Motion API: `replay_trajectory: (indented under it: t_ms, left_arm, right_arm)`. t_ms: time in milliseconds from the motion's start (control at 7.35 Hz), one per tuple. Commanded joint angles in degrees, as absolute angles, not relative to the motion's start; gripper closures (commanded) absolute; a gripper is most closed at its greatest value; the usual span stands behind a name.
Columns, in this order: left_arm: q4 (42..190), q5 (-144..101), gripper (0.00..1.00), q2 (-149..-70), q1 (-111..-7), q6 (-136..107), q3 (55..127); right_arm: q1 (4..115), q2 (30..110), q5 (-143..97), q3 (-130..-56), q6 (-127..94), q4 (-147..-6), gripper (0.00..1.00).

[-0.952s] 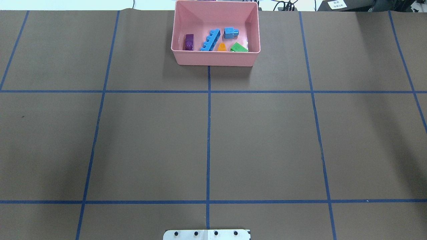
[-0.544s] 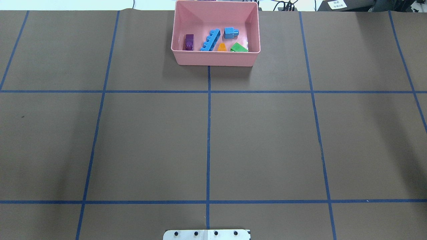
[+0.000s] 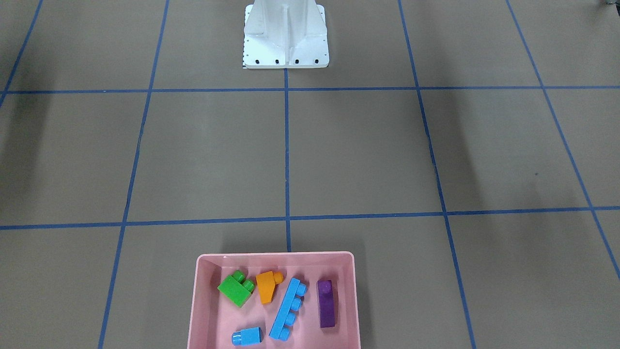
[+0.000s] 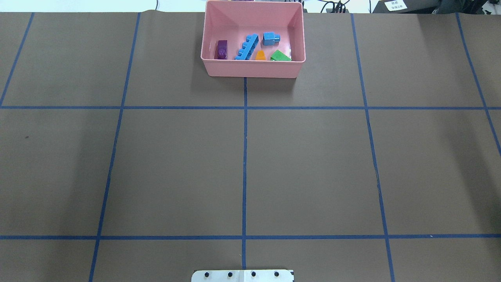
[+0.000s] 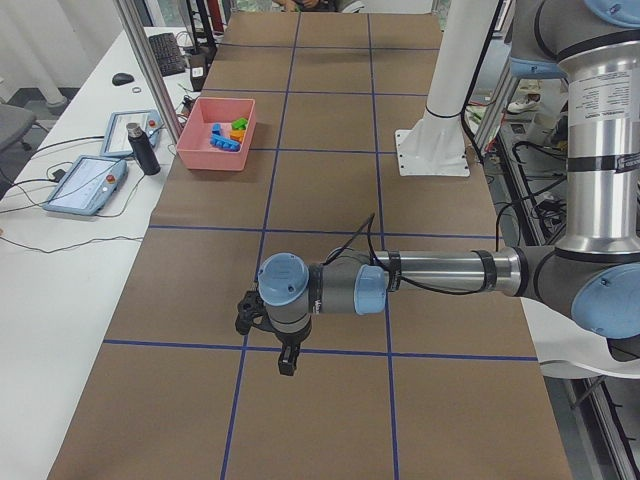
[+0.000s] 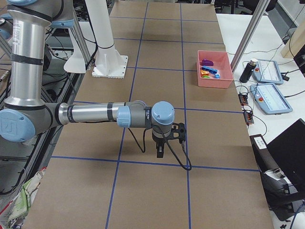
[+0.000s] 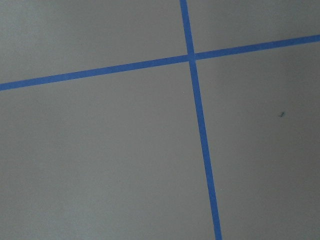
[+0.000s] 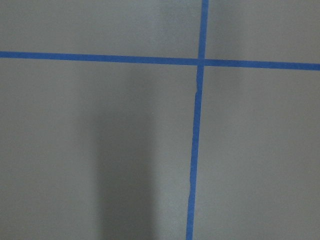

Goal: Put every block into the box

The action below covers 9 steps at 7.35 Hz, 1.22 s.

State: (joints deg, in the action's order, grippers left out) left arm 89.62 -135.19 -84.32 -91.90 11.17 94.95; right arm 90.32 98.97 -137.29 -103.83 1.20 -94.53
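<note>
Glossy plastic box, matt tabletop

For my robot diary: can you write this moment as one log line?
five blocks in box | left gripper far from box, open/shut unclear | right gripper same

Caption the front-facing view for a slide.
Five blocks rest inside the pink box; the white base plate stands across the gridded table.

A robotics laboratory: the left arm and the right arm, both industrial machines, extend over a table covered in brown paper and gridded with blue tape, where a white metal pedestal stands. Touchscreen control pendants with trailing cables, a keyboard and a mouse lie on a white side bench; aluminium frame posts rise alongside.
</note>
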Motion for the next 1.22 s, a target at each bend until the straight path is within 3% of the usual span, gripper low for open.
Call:
replay_trajectory:
  t_ms: [0, 1088]
  left_arm:
    - [89.65, -135.09, 0.0, -85.07, -91.93, 11.16, 95.01]
    - [89.65, -135.0, 0.0, -84.99, -92.37, 9.33, 95.19]
  right_arm:
    - [94.03, 99.58, -136.67, -102.32, 8.04, -94.57, 0.0]
    - [94.83, 98.97, -137.2, -100.46, 8.88, -94.48, 0.0]
